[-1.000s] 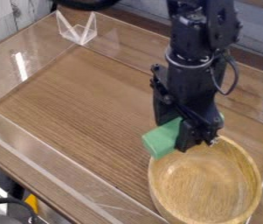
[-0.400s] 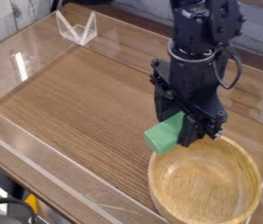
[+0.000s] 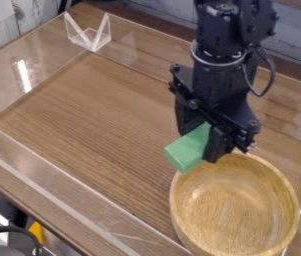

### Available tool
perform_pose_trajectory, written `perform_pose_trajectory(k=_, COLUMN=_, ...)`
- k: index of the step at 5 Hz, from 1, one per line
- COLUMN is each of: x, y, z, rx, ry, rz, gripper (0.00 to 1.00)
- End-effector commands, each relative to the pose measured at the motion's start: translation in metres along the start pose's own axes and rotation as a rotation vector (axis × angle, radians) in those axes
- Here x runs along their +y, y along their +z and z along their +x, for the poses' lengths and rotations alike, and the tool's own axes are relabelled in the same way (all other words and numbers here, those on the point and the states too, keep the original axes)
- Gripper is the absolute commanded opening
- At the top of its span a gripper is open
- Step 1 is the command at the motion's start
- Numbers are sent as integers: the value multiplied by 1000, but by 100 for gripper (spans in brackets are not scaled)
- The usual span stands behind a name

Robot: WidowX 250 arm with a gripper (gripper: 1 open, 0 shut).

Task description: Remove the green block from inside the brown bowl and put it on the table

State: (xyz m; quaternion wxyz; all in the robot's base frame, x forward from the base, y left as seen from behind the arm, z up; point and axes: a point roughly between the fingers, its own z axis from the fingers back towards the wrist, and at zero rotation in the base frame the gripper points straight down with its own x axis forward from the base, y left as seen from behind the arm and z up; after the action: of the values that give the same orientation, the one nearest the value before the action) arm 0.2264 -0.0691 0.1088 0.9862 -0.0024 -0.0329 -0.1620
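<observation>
You see a black pincer (image 3: 208, 150) pinching a plain matte green block (image 3: 186, 152), a light tan grained bowl (image 3: 236, 214) just below it, and straight-grained brown bench (image 3: 99, 120) around.

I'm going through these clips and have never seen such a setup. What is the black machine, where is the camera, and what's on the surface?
The black machine is a single robot arm, and its gripper points straight down. One camera looks down at an angle from in front. The surface is a wood-grain table edged by low clear walls. A light tan brown bowl sits at lower right and looks empty. The fingers are shut on the green block, holding it just outside the bowl's rim, above the table.
</observation>
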Motion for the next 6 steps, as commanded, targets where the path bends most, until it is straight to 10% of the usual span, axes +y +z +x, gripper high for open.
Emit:
perform_pose_trajectory(k=1, x=4, y=19, z=9, rx=-78, ry=23, rz=9, gripper=0)
perform_pose_trajectory(k=3, x=17, y=25, z=6, rx=-95, ry=82, rz=18, gripper=0)
perform_pose_trajectory(k=6, x=137, y=3, z=-49, rx=-67, ry=239, rz=106, gripper=0)
